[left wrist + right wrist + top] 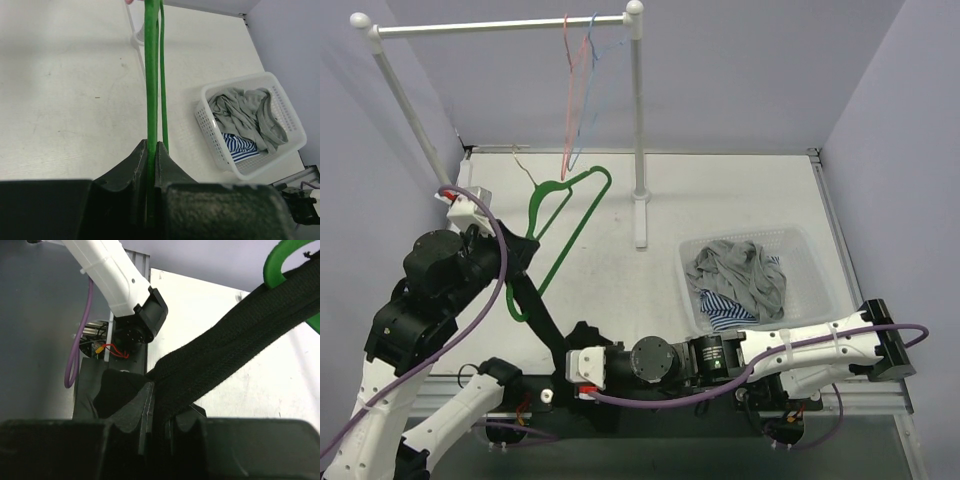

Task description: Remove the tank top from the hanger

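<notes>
Left gripper (151,162) is clamped on the green hanger (151,75), held tilted over the table (65,100). Right gripper (159,407) is closed on the black tank top (235,335), which stretches taut back to the hanger's end.

Both arms: white plastic shells on the long links, black cyl. motor housings at the joints. Left arm (430,285) has a left purple cable (492,275) running along it, plus a thin red wire (447,190) nr the white wrist block (472,207). Right arm (810,348) has a matching right purple cable (665,400). Left claw (151,147) & right claw (150,390): matte black, angular fingers. Red leads (117,354) w/ a yellow connector (98,346) sit by a black joint.
</notes>
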